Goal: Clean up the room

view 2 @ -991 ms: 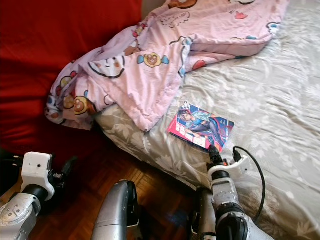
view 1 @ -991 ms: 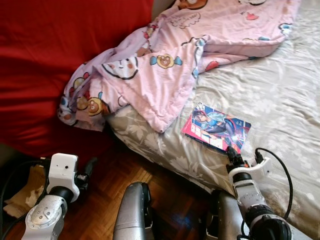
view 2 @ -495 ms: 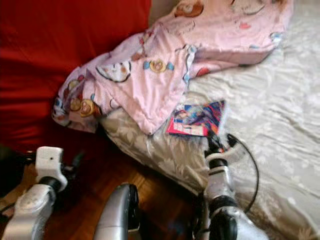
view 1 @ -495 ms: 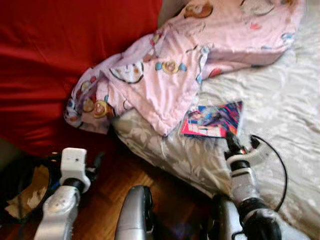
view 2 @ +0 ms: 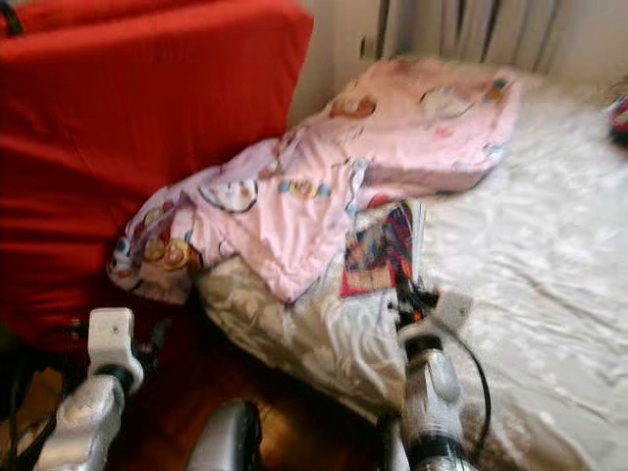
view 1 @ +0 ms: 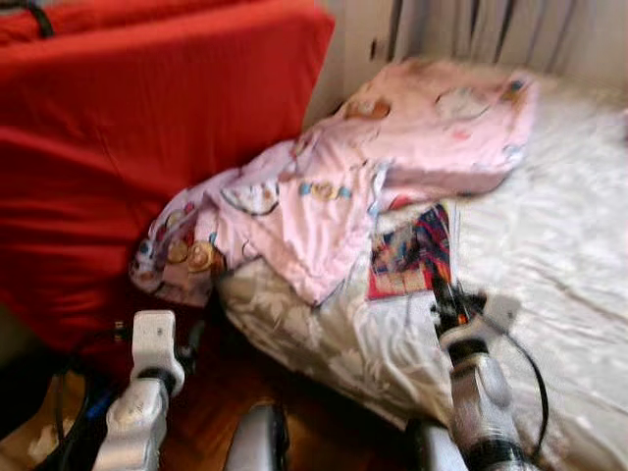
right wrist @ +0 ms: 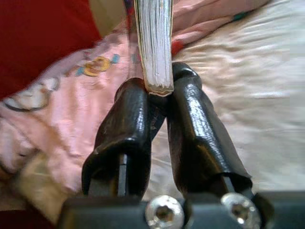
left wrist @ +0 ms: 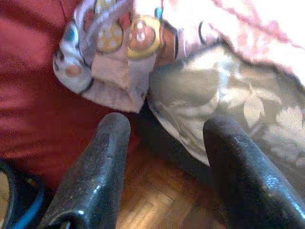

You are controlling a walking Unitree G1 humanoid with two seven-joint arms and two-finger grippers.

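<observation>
A colourful comic book (view 1: 412,253) stands tilted up above the grey floral bed sheet (view 1: 549,255), its near edge pinched by my right gripper (view 1: 439,294). In the right wrist view the book's (right wrist: 153,43) white page edges sit between the two black fingers (right wrist: 126,119), which are shut on it. My left gripper (left wrist: 167,129) hangs open high over the wooden floor (left wrist: 157,200), pointing at the bed's corner and the drooping end of the pink cartoon blanket (view 1: 324,186). The eye views are blurred.
A big red mattress or cushion (view 1: 128,128) stands to the left of the bed. The pink blanket spills off the bed's corner against it. Curtains (view 1: 491,29) hang behind the bed. A black bin with cardboard in it stands on the floor at lower left.
The book lay flat on the sheet; now my right gripper holds its near edge and has raised it upright. The camera has tilted up, so the whole scene sits lower.
</observation>
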